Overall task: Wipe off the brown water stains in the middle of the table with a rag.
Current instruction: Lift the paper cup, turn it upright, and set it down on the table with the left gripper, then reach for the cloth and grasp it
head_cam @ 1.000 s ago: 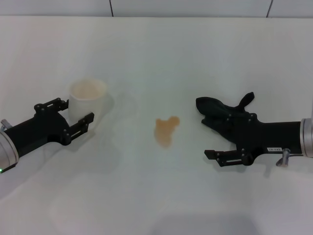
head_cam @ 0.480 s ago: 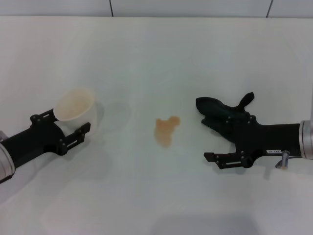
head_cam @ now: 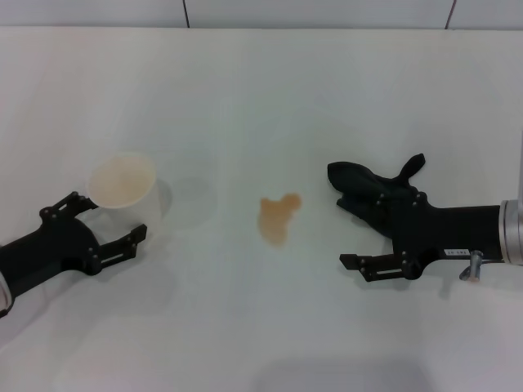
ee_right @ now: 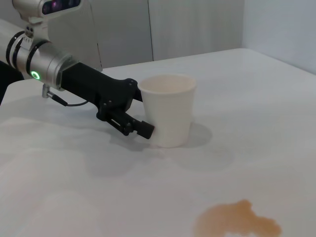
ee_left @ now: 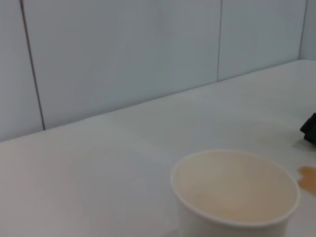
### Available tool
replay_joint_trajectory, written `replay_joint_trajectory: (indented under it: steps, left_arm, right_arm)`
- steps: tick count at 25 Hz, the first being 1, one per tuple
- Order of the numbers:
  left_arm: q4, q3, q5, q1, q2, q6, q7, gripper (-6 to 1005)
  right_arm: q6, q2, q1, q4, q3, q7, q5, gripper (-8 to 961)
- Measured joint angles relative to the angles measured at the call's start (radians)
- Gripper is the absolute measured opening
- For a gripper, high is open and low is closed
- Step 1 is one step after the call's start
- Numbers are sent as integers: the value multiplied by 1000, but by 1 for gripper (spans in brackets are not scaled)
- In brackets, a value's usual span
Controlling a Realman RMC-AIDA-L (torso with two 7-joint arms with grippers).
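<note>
The brown water stains [head_cam: 279, 217] form one small orange-brown blotch in the middle of the white table [head_cam: 261, 90]; the blotch also shows in the right wrist view [ee_right: 238, 223]. The black rag [head_cam: 357, 178] lies crumpled to the right of it, one pointed corner sticking up. My right gripper [head_cam: 355, 230] is open, with its far finger lying over the rag's near part and its near finger on bare table. At the left, my left gripper [head_cam: 113, 219] is open around the base of a paper cup.
The pale paper cup [head_cam: 122, 189] stands upright at the left, well apart from the stain, and shows low in the left wrist view [ee_left: 236, 193]. A grey panelled wall runs along the table's far edge.
My left arm has drawn back toward the near left, taking the cup with it; the cup tilted on the way and now stands upright. The right arm has barely moved.
</note>
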Motion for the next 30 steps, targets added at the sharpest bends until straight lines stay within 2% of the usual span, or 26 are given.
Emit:
replay_joint_trajectory:
  steps: [2,8,14,17,26,30]
  left_arm:
    - [10,1,0,11,0,5,-5,885]
    - [68,1,-7,58,0,17,-29,883]
    - [223,-12,-23,133,0,141,-71,882]
    - [338,-14,-34,162,1,205,-150,881]
    - [569,-19,-28,185,6,341,-260,879]
    - [629,-33,-15,178,20,430,-311,879]
  right_arm:
    - [0,0,0,0,0,0,0,814]
    - [1,0,0,0,0,0,1,813]
    - [-18,0,-4,-10,-3,3,15,813]
    - [-44,0,-4,-20,-4,7,42,813]
    - [-105,0,-5,-57,3,10,118,814]
    - [-111,-1,-5,-72,12,12,148,813]
